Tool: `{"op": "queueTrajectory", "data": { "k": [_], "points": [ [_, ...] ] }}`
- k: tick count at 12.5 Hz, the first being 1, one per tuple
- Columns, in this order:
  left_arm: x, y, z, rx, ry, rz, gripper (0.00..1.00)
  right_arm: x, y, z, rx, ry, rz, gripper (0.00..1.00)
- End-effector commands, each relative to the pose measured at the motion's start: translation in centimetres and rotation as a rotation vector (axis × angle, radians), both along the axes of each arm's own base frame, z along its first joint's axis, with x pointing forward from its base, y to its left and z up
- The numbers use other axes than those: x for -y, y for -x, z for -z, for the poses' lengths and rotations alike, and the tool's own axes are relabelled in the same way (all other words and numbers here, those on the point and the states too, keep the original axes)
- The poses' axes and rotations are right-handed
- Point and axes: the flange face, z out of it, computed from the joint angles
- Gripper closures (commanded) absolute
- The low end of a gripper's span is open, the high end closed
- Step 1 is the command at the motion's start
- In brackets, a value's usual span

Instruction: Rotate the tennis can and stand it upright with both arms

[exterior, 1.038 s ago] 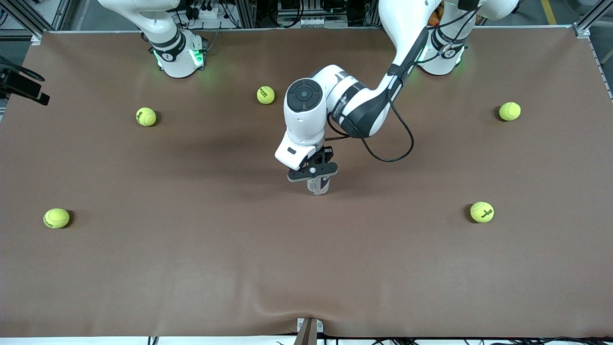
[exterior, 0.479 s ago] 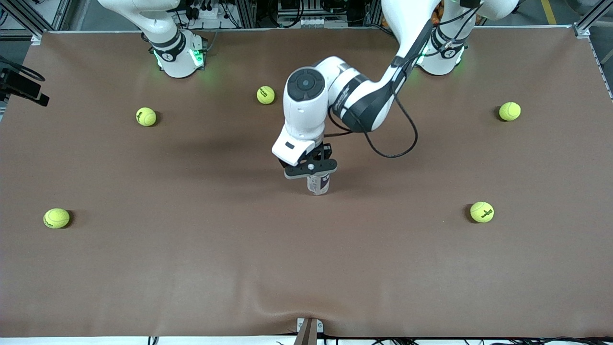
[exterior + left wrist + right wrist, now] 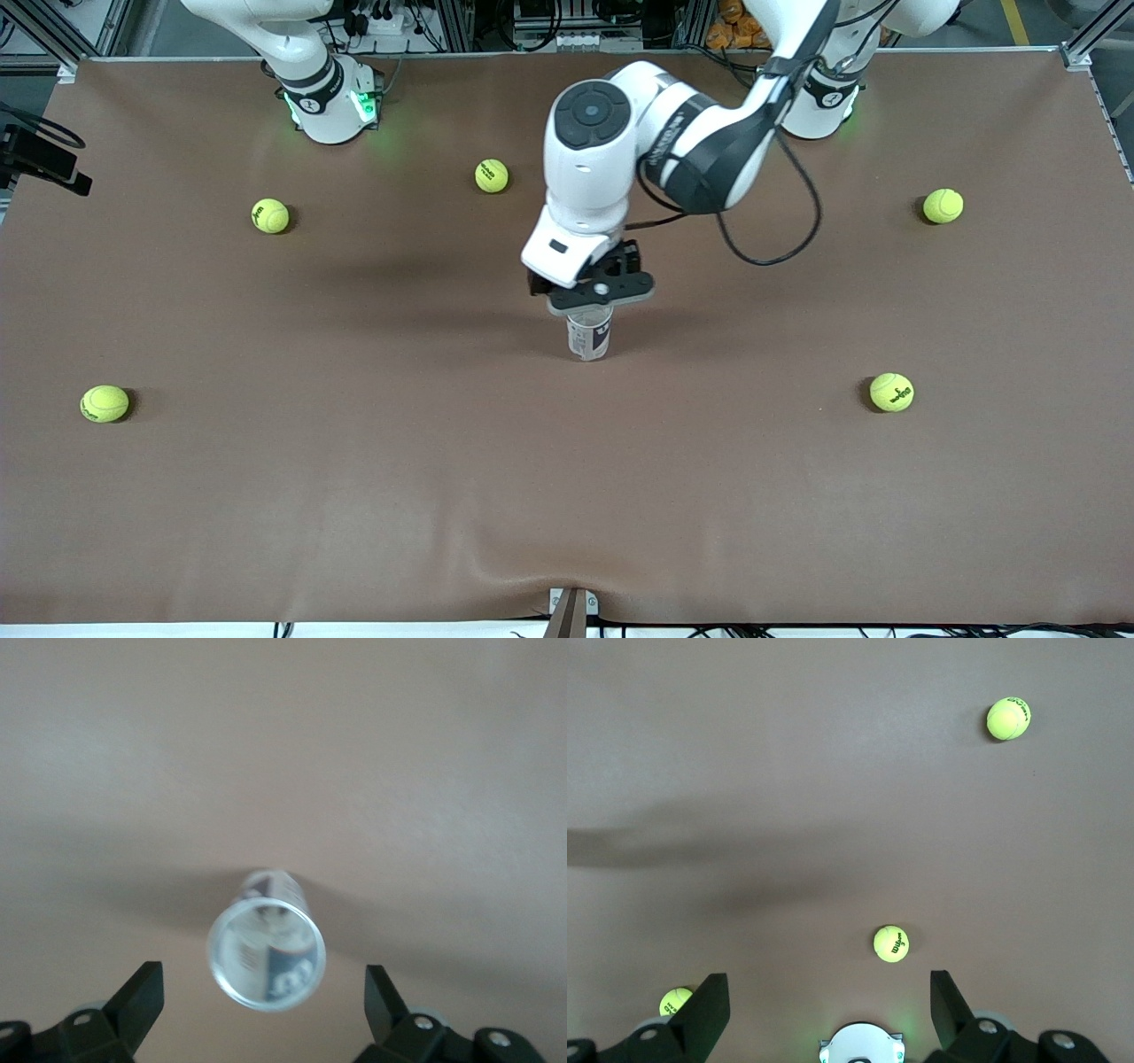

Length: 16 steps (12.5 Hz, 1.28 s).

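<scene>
Tennis can [image 3: 589, 334] stands upright on the brown table [image 3: 354, 496] near its middle, with five tennis balls [image 3: 491, 175] spread well apart around it. From the front view the left gripper [image 3: 601, 297] hangs just over the can's top and hides its rim. The left wrist view gives what that view cannot: the can [image 3: 266, 950] seen from above, its round open mouth free, and the two fingers [image 3: 142, 997] spread wide on either side without touching it. The right gripper [image 3: 829, 1010] is at the left edge of the front view; its own wrist view shows its fingers spread too, high over the table, waiting. Compared with one second ago, the left gripper has lifted off the can, which kept its place.
</scene>
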Motion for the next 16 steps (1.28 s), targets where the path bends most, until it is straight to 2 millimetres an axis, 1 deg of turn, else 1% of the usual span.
{"op": "queueTrajectory", "data": {
  "k": [1, 2, 3, 5, 6, 7, 8, 10, 11, 12, 13, 14, 15, 16],
  "points": [
    [-5.9, -2.4, -3.5, -0.002, -0.047, 0.063, 0.0, -0.2, -0.1, -0.4, 0.007, 0.01, -0.023, 0.0],
    [-7.7, -3.3, -4.2, -0.011, -0.052, 0.103, 0.0, -0.2, -0.1, -0.4, 0.008, 0.006, -0.061, 0.0],
    [-9.4, -4.1, -4.9, -0.016, -0.048, 0.1, 0.0, -0.2, -0.1, -0.4, 0.009, 0.004, -0.1, 0.0],
    [-12.8, -5.0, -6.8, -0.017, -0.054, 0.056, 0.0, 0.9, 0.0, -0.5, 0.01, 0.006, -0.088, 0.0],
    [-15.2, -5.9, -7.5, -0.026, -0.06, 0.035, 0.0, 1.5, 0.1, -0.5, 0.01, 0.008, -0.077, 0.0],
    [-17.3, -6.7, -7.8, -0.037, -0.07, 0.064, 0.0, 1.5, 0.3, -0.5, 0.002, 0.006, -0.08, 0.0],
    [-19.6, -7.4, -8.2, -0.051, -0.074, 0.107, 0.0, 1.3, 0.3, 0.0, -0.022, -0.006, -0.08, 0.0],
    [-26.1, -9.4, -9.6, -0.05, -0.07, 0.15, 0.0, 1.9, 0.6, 0.0, -0.041, -0.007, -0.059, 0.0],
    [-29.6, -10.2, -10.6, -0.041, -0.061, 0.169, 0.0, 3.0, 0.7, 0.0, -0.036, -0.003, -0.037, 0.0],
    [-32.3, -10.5, -11.4, -0.035, -0.045, 0.204, 0.0, 4.2, 0.8, 0.2, -0.037, -0.012, -0.012, 0.0],
    [-34.1, -10.5, -12.3, -0.026, -0.032, 0.222, 0.0, 4.6, 0.7, 0.7, -0.049, -0.02, -0.001, 0.0],
    [-35.5, -10.0, -13.2, -0.027, -0.051, 0.217, 0.0, 4.6, 0.5, 1.4, -0.06, -0.023, -0.001, 0.0],
    [-36.5, -9.2, -14.1, -0.04, -0.096, 0.222, 0.0, 4.0, 0.3, 1.1, -0.045, -0.02, -0.013, 0.0],
    [-37.1, -8.2, -15.0, -0.059, -0.112, 0.244, 0.0, 3.9, 0.4, 0.8, -0.039, -0.018, -0.016, 0.0]
  ]
}}
